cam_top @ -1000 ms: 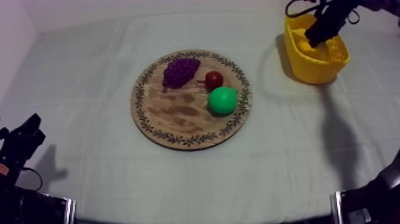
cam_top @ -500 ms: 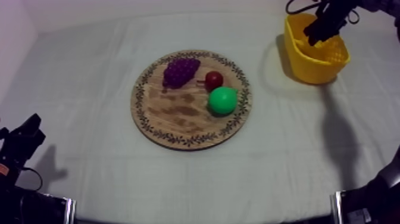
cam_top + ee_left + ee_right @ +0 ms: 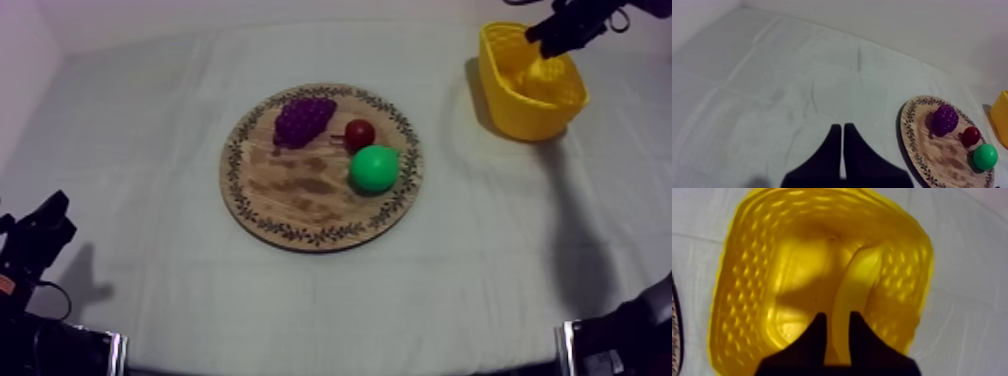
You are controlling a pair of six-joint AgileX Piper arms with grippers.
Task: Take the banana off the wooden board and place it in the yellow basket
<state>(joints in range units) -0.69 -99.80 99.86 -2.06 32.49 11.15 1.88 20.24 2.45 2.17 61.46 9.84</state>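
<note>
the banana [image 3: 858,283] lies inside the yellow basket [image 3: 747,288] at the table's far right corner. the right gripper [image 3: 839,317] hovers above, fingers slightly apart (gripping nothing). the wooden board [image 3: 300,190] holds grapes [image 3: 305,118], a small red fruit [image 3: 359,133] and a pear [image 3: 375,168]. open cloth [image 3: 460,200] separates board and basket. the left gripper [image 3: 839,127] is pinched to a wedge.
</note>
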